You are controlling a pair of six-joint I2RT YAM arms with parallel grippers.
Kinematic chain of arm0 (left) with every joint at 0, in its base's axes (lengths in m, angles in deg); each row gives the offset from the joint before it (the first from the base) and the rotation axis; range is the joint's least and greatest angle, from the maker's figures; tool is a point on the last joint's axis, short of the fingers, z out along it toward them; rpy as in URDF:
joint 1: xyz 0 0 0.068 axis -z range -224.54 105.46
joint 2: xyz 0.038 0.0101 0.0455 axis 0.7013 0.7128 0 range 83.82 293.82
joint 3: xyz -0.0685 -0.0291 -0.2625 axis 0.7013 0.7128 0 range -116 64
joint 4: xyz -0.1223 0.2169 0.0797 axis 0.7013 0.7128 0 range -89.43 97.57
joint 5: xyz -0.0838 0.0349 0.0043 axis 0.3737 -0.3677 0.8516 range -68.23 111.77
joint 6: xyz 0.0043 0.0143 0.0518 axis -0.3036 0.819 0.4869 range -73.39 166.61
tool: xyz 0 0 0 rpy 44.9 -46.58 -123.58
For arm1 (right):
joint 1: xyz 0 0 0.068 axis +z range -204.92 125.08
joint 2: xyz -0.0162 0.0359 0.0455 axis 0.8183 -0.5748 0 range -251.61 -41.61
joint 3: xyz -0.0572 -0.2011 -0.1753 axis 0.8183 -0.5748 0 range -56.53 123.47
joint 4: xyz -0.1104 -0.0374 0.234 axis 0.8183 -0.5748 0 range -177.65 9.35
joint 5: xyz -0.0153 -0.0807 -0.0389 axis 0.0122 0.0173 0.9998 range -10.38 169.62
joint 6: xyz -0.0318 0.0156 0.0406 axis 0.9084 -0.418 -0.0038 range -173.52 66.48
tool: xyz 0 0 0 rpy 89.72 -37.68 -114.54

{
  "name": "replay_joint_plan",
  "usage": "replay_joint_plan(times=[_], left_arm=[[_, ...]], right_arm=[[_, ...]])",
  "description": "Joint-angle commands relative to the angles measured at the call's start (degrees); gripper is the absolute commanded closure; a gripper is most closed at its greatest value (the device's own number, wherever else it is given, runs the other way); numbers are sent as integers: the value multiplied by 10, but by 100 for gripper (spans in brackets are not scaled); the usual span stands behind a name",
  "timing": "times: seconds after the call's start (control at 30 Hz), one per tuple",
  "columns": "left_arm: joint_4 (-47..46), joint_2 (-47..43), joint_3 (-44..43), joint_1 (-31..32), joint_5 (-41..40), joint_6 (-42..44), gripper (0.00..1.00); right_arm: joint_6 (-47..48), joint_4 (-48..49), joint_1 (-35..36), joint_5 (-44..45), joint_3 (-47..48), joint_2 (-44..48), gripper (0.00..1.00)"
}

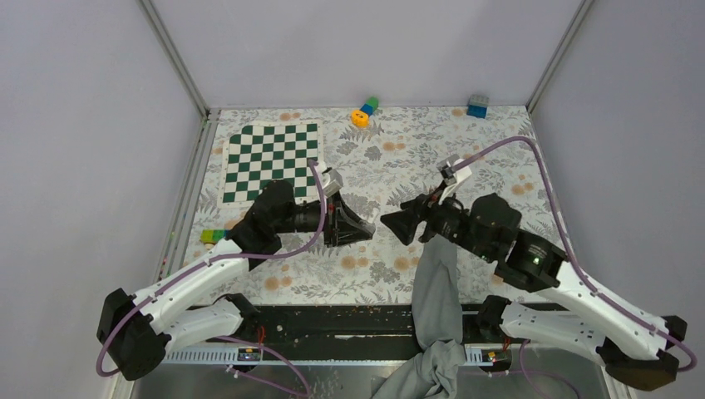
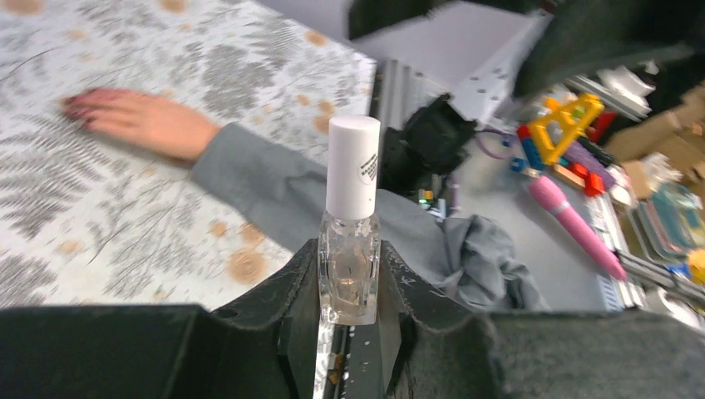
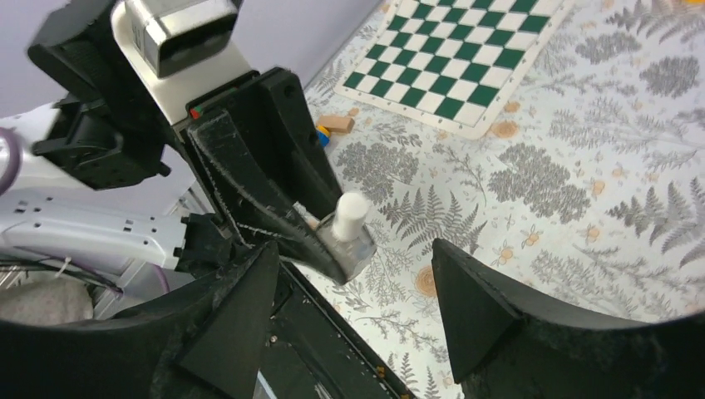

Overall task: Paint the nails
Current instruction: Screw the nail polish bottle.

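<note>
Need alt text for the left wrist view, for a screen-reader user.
The left gripper clamps a clear nail polish bottle with a white cap, upright at the frame's centre. Behind it, a bare hand with dark-red nails and a grey sleeve lies flat on the floral tablecloth. Blurred toys clutter the right edge.

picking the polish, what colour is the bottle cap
White cap on a clear bottle; clearest in the left wrist view.

A robotics lab's test cell: plain grey walls (image 1: 349, 41) on metal framing box in a desk (image 1: 391, 179) with a fern-print cover, and two robot arms (image 1: 191, 287) are bolted along its 6 o'clock edge. A chessboard mat (image 1: 270, 162) lies at 10 o'clock and toy blocks (image 1: 477, 105) at 1 o'clock. Plastic toys (image 2: 574, 133) are heaped beside the desk.
</note>
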Motion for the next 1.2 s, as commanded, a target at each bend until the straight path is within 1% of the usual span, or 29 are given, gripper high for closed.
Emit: replay_joint_plan(times=[0.0, 0.07, 0.17, 0.23, 0.4, 0.6, 0.7, 0.77, 0.93, 1.03, 1.17], left_arm=[[-113, -1, -19, 1, 155, -29, 100], [-127, 5, -27, 1, 197, -44, 100], [-140, 19, -42, 2, 259, -70, 100], [-194, 19, -36, 1, 281, -115, 100], [-407, 32, -4, 16, 310, -267, 100], [-563, 70, 12, 45, 319, -385, 100], [-663, 87, 14, 46, 321, -468, 100], [-711, 97, 13, 46, 322, -505, 100], [-717, 100, 14, 47, 316, -511, 100], [-693, 99, 14, 47, 311, -495, 100], [-645, 99, 14, 47, 307, -466, 100]], right_arm=[[88, -41, -87, -233, 50, 18, 26], [110, -56, -110, -317, 71, 15, 26], [143, -67, -114, -421, 91, 15, 28], [150, -59, -114, -463, 93, 19, 29], [153, -15, -114, -479, 76, 39, 32], [147, 51, -114, -477, 30, 68, 32], [137, 86, -114, -473, 18, 74, 32], [125, 103, -114, -477, 20, 69, 32], [98, 133, -113, -506, 30, 36, 36], [79, 171, -113, -516, 29, 25, 36], [71, 175, -106, -512, 35, 12, 36]])
